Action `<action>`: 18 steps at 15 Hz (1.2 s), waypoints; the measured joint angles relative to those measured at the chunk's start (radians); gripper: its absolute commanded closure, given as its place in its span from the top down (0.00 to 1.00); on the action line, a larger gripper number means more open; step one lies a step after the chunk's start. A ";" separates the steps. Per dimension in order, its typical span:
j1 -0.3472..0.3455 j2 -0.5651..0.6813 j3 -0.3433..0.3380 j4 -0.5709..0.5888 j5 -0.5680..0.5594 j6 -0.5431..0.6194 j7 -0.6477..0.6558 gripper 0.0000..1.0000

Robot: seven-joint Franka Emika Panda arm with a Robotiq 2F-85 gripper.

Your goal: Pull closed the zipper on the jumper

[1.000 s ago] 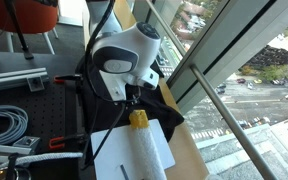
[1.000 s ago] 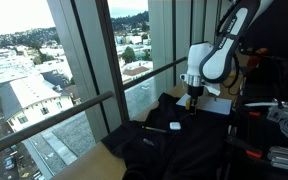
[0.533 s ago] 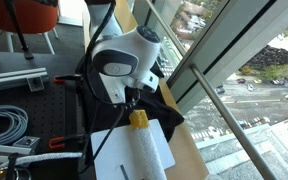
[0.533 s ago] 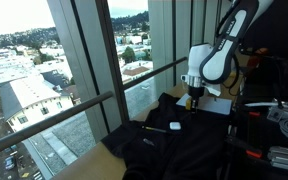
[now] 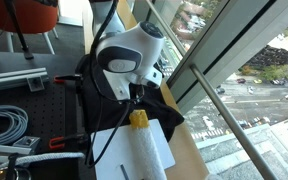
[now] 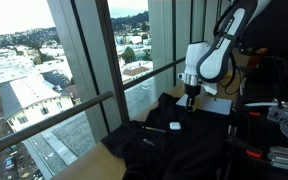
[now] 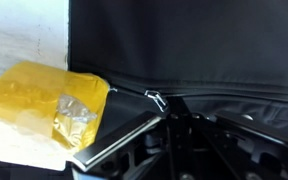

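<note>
The zipper [image 7: 224, 97] shows in the wrist view as a thin seam running from the middle of the frame to the right edge. Its small metal pull [image 7: 156, 98] sits just right of centre. All around it lies the black jumper [image 7: 184, 40], which fills the upper and right parts of that frame. In an exterior view the jumper [image 6: 174, 135] is spread over the surface [image 6: 106, 152] in the lower middle, a small white object lying on it.

My hand [image 7: 169, 118] comes in from the bottom of the wrist frame with its tips right at the pull. I can't tell whether the fingers are nipped on the tab or only resting beside it: one pale finger edge is plain, and the rest is lost against the dark cloth.

Over the last second the hand [image 6: 189, 97] has crept slightly toward the left of that exterior frame, and the wrist housing has shifted a little in the opposite camera. The fabric looks much as it did. I read that as fine positioning, or the very start of the draw, so most of the closing is still to do.

A yellow object [image 7: 44, 105] lies at the left of the wrist frame on a white paper sheet [image 7: 19, 40], just beside the jumper's edge.
</note>
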 measured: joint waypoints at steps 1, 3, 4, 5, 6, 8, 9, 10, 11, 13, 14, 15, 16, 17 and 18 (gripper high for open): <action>0.006 0.000 0.000 0.001 -0.007 -0.001 0.004 0.00; 0.023 0.000 0.003 0.001 -0.017 -0.002 0.012 0.00; 0.036 0.000 0.004 0.000 -0.024 -0.003 0.017 0.00; 0.049 0.000 0.005 -0.002 -0.033 -0.003 0.024 0.00; 0.064 0.000 0.006 -0.004 -0.042 -0.003 0.031 0.00; 0.095 0.001 0.008 -0.006 -0.056 -0.003 0.046 0.00; 0.111 0.001 0.010 -0.006 -0.061 -0.003 0.052 0.00; 0.128 0.001 0.011 -0.006 -0.068 -0.003 0.060 0.00; 0.142 0.001 0.013 -0.005 -0.073 -0.003 0.066 0.00; 0.168 0.002 0.019 0.000 -0.078 -0.004 0.075 0.00; 0.177 0.002 0.025 0.004 -0.079 -0.006 0.079 0.00; 0.184 0.002 0.033 0.010 -0.080 -0.010 0.081 0.00; 0.193 0.003 0.043 0.017 -0.080 -0.015 0.083 0.00; 0.202 0.005 0.054 0.025 -0.080 -0.019 0.087 0.00; 0.213 0.008 0.064 0.034 -0.081 -0.023 0.091 0.00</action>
